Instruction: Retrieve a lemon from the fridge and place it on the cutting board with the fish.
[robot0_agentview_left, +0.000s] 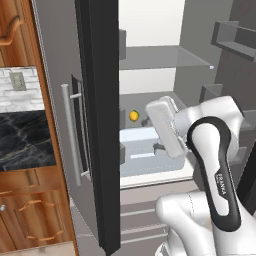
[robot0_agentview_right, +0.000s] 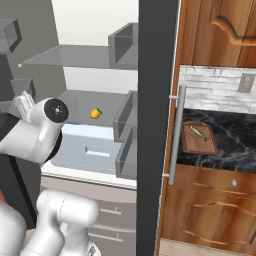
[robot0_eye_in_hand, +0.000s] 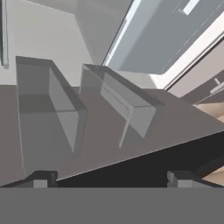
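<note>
The fridge (robot0_agentview_left: 95, 125) stands open; the lemon (robot0_agentview_left: 133, 115) sits on a grey shelf (robot0_agentview_right: 85, 112) inside, apart from the arm; the jaws (robot0_eye_in_hand: 109, 178) are wide and empty, facing door bins (robot0_eye_in_hand: 118, 103); the fish (robot0_agentview_right: 198, 133) lies on the cutting board (robot0_agentview_right: 199, 145) on the counter (robot0_agentview_right: 235, 145).

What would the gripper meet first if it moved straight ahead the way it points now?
Probably the grey bins on the inside of the fridge door; the gripper faces them, not the lemon. Depth is unclear.

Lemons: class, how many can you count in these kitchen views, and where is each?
1. The lemon lies on a shelf inside the open fridge, above the drawers. Others may be hidden behind the door or arm.
</note>
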